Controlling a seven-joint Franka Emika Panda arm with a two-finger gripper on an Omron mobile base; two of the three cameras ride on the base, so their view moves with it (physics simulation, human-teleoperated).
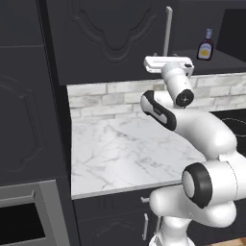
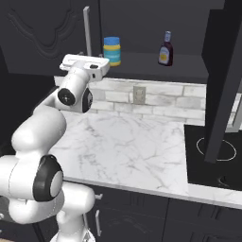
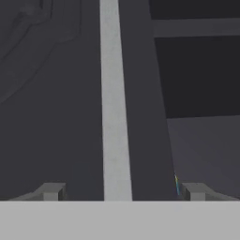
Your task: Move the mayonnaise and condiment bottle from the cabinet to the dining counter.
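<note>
The mayonnaise (image 2: 112,50), a blue-lidded yellow jar, stands on the cabinet shelf (image 2: 151,64) just right of my hand. Further right on the same shelf is the condiment bottle (image 2: 165,48) (image 1: 205,45), dark brown with a bluish-grey cap. My gripper (image 3: 123,191) (image 2: 83,59) (image 1: 157,58) is raised to the lower end of the silver bar handle (image 3: 110,103) (image 2: 86,26) (image 1: 167,29) on the closed left cabinet door (image 1: 110,33). In the hand view the handle runs up between my two fingertips, which stand wide apart and open, clear of it on both sides. The dining counter is out of view.
A marble worktop (image 1: 125,149) backed by brick tiles lies below the cabinet. The right cabinet door (image 2: 227,71) hangs open over a black cooktop (image 2: 215,151). A dark tall unit with an oven (image 1: 19,221) stands at the left.
</note>
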